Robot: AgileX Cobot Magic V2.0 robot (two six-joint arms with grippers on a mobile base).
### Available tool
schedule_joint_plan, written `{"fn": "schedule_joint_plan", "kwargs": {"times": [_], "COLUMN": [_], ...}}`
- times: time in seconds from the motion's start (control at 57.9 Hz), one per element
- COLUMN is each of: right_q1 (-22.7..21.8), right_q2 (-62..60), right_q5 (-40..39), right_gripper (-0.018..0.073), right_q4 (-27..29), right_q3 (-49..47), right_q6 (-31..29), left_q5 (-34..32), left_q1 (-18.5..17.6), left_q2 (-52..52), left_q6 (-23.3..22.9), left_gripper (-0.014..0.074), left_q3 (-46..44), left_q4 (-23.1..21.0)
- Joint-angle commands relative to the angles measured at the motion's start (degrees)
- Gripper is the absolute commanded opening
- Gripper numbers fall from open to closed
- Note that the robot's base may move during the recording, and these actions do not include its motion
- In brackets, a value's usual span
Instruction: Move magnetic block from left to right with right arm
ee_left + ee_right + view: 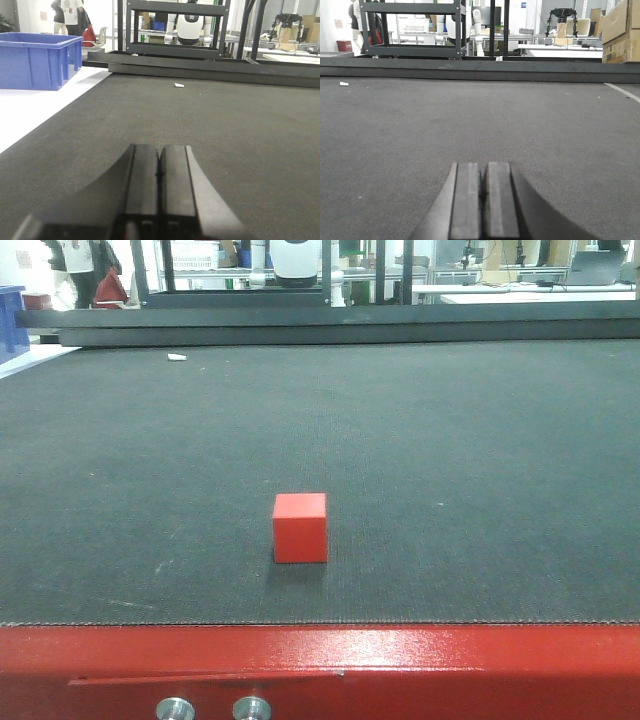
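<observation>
The magnetic block [300, 527], a small plain red cube, rests on the dark mat near the front edge, slightly left of centre in the front view. Neither arm shows in that view. In the left wrist view my left gripper [160, 148] is held well above the mat with its fingers pressed together and nothing between them. In the right wrist view my right gripper [484, 165] is likewise shut and empty above bare mat. The block appears in neither wrist view.
A red frame edge [320, 665] borders the mat at the front. A blue plastic bin [37, 60] stands off the mat to the left. Brown cardboard boxes [620, 30] are stacked at the far right. A small white scrap [177, 357] lies far back left.
</observation>
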State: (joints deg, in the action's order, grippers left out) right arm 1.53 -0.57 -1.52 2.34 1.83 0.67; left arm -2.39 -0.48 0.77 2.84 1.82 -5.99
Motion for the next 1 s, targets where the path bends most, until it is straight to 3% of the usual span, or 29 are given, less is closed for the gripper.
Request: {"fn": "schedule_joint_plan", "kwargs": {"times": [0.0,0.985], "right_q1": [-0.23,-0.17], "right_q2": [-1.26,-1.22], "right_q5": [-4.79,-5.21], "right_gripper": [0.0067,0.0067], "right_q4": [-0.53,-0.41], "right_q3": [-0.07,-1.92], "right_q6": [-0.36,-0.16], "left_q5": [-5.20,-5.20], "left_q1": [-0.38,-0.38], "left_q2": [0.65,0.65], "left_q6": [0.14,0.14], "left_gripper": [-0.0126,-0.0126], "left_q3": [0.54,0.54], "left_q4": [-0.27,-0.27]}}
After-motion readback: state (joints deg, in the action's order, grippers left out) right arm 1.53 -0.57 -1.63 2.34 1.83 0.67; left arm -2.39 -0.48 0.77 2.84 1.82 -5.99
